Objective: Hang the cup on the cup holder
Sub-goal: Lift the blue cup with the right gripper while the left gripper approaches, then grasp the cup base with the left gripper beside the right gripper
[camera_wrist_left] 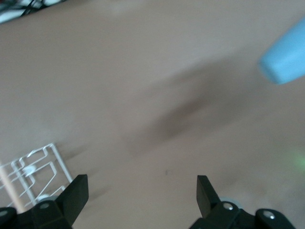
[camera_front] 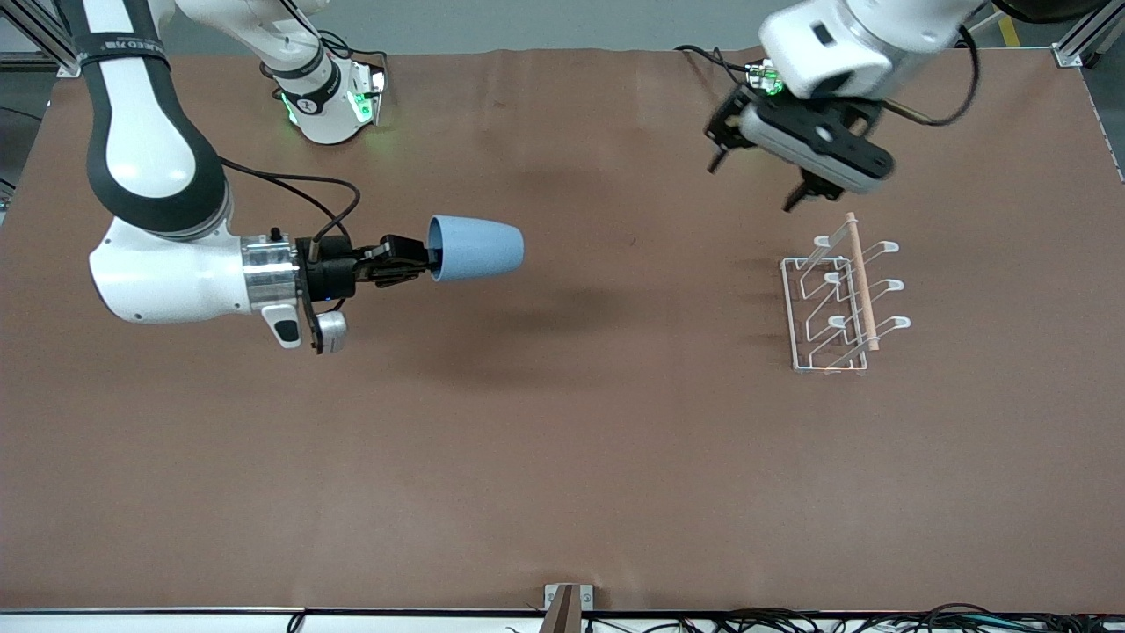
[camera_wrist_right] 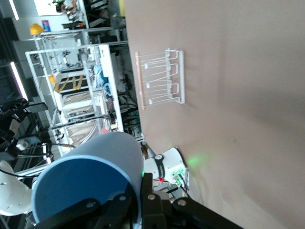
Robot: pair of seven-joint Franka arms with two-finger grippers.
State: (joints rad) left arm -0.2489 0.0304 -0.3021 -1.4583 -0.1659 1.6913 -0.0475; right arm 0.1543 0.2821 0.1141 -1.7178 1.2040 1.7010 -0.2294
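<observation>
Right hand [camera_front: 420, 261] pinches cup [camera_front: 475, 249]'s rim; one finger hidden inside.

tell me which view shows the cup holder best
The front view: the whole cup holder shows, with its prongs and wooden rod, toward the left arm's end of the table. The right wrist view shows it whole but farther off; the left wrist view catches only a corner.

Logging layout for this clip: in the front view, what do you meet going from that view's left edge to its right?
right gripper → light-blue cup held in it → left gripper → white wire cup holder
</observation>
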